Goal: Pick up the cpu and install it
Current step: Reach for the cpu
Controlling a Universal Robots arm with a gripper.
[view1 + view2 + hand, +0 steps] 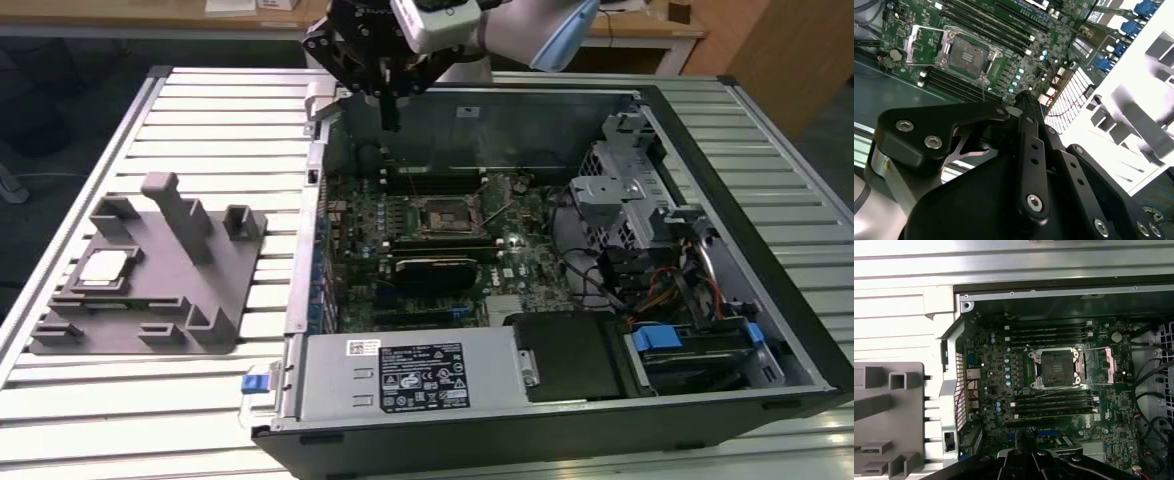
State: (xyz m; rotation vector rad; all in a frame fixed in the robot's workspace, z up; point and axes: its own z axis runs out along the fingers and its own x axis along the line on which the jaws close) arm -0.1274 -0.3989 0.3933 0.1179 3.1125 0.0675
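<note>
- Silvery-grey metal with a pale rim: in the exterior view, the cpu (107, 266) lies flat on the grey tray (200, 300). The tray sits on the slatted worktop (200, 120) at the exterior view's left, well apart from the claw (390, 118).
- In that same view the claw hangs above the far wall of the open computer case (534, 120), its tips together with nothing between them.
- In the second wrist view, the fingers (1026, 145) lie closed against each other. Beyond them the socket (966, 50) on the green motherboard (1019, 30) is open and bare.
- In the first wrist view, you see the socket empty, its hinged metal frame (1109, 362) swung aside.
- Expect the cpu to be light, thin and stiff, with a slick top plate and probably a delicate underside. You would best take it by two opposite edges of the rim, gently and level.
</note>
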